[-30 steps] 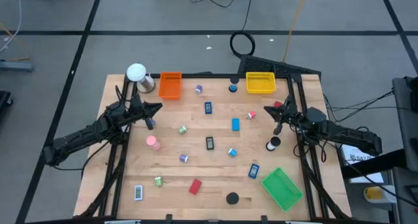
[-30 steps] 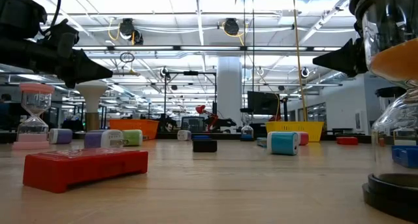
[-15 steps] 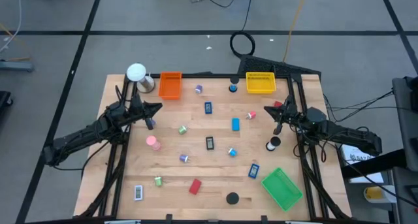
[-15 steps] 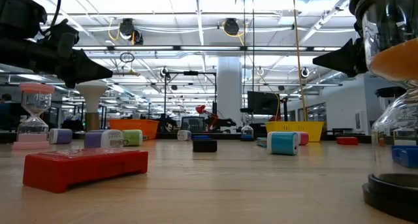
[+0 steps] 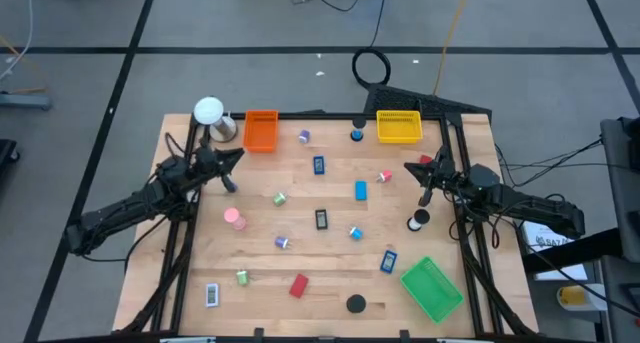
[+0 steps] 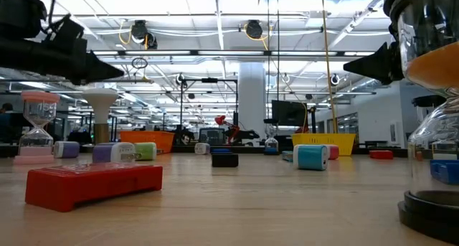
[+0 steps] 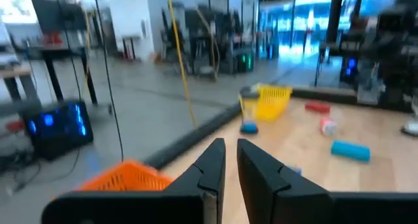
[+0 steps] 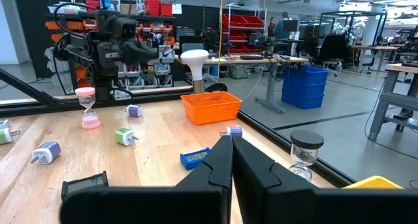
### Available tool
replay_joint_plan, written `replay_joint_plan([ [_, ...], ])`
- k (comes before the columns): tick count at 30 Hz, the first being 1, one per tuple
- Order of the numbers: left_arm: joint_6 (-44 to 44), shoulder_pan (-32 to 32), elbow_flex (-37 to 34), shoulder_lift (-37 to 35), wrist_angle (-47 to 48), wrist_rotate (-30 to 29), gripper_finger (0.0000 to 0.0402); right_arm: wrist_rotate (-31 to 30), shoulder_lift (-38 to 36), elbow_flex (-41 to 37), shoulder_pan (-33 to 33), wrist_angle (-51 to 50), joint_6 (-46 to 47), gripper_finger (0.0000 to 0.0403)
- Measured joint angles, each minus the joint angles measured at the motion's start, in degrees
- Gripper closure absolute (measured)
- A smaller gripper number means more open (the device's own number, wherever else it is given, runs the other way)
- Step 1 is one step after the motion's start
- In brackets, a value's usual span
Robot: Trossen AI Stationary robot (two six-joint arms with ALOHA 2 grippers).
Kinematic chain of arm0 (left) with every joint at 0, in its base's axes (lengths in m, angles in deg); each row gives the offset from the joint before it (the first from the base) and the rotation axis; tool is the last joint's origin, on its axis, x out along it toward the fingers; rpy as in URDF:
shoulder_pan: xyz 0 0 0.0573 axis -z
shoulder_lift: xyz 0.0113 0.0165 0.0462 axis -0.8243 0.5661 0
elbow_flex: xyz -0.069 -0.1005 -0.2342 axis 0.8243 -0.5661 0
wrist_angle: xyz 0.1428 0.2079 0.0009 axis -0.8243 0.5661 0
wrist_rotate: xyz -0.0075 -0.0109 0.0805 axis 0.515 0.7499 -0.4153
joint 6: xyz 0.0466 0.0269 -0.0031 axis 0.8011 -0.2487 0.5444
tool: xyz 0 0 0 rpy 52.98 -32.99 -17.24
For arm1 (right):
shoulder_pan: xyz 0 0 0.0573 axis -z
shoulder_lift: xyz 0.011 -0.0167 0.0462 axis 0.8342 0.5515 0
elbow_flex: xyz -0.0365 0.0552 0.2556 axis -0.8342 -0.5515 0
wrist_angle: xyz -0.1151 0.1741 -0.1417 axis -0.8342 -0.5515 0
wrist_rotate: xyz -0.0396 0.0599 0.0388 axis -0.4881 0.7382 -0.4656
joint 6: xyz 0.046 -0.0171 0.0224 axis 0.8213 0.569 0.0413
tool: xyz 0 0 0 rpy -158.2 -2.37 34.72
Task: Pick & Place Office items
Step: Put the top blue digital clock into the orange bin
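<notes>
While the high view shows the left gripper (image 5: 236,155) beside the orange tray (image 5: 261,130), only its wrist view reveals nearly closed, empty jaws. The right gripper (image 5: 408,167) (near the yellow tray (image 5: 398,127)) is clenched, empty.

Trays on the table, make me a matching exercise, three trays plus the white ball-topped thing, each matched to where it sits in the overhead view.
Things:
1. orange tray
2. yellow tray
3. green tray
4. white ball-topped object

Places:
A. near right corner of the table, lying at an angle
B. far edge, on the right arm's side
C. far left corner
D. far edge, on the left arm's side, beside the ball-topped object

Pairs: 1-D, 2-B, 3-A, 4-C
</notes>
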Motion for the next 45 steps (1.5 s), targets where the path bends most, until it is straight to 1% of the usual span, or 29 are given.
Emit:
replay_joint_plan([
  [4, -2.3, 0.0, 0.0, 0.0, -3.1, 0.0, 0.0360, 0.0, 0.0, 0.0, 0.0, 0.0, 0.0, 0.0403],
  [9, 0.7, 0.0, 0.0, 0.0, -7.7, -0.3, 0.0360, 0.0, 0.0, 0.0, 0.0, 0.0, 0.0, 0.0403],
  [13, 0.1, 0.0, 0.0, 0.0, -12.7, -1.9, 0.0360, 0.0, 0.0, 0.0, 0.0, 0.0, 0.0, 0.0403],
  [15, -2.4, 0.0, 0.0, 0.0, -14.1, -2.0, 0.0360, 0.0, 0.0, 0.0, 0.0, 0.0, 0.0, 0.0403],
  [18, -8.9, 0.0, 0.0, 0.3, -17.4, -1.8, 0.0360, 0.0, 0.0, 0.0, 0.0, 0.0, 0.0, 0.0403],
  [20, -14.1, 0.0, 0.3, 0.9, -17.4, -0.3, 0.0360, 0.0, 0.0, 0.0, 0.0, 0.1, 0.0, 0.0403],
  [22, -16.5, 0.0, 1.5, 2.3, -15.4, 2.6, 0.0360, 0.0, 0.0, 0.0, 0.0, 0.1, 0.0, 0.0403],
  [24, -16.7, 0.0, 3.7, 4.5, -11.6, 4.4, 0.0360, 0.0, 0.0, 0.0, 0.0, 0.2, 0.0, 0.0403],
  [27, -14.8, 0.0, 7.5, 9.6, -4.1, 4.2, 0.0360, 0.0, 0.0, 0.0, 0.0, 0.3, 0.0, 0.0403],
  [29, -13.7, 0.0, 10.0, 13.6, -2.1, 3.3, 0.0360, 0.0, 0.0, 0.0, 0.0, 0.3, 0.0, 0.0403],
  [33, -11.6, 0.2, 13.2, 21.4, -0.7, 3.0, 0.0360, 0.0, 0.0, 0.0, 0.0, 0.4, 0.0, 0.0403],
  [41, -11.1, 1.5, 17.8, 35.1, -2.2, 3.0, 0.0362, 0.0, 0.0, 0.0, 0.0, 0.4, 0.0, 0.0403],
  [43, -10.1, 2.3, 19.3, 37.8, -2.1, 3.0, 0.0372, 0.0, 0.0, 0.0, 0.0, 0.4, 0.0, 0.0403],
  [45, -9.3, 3.4, 20.9, 40.4, -2.4, 3.0, 0.0390, 0.0, 0.0, 0.0, 0.0, 0.4, 0.0, 0.0403],
])
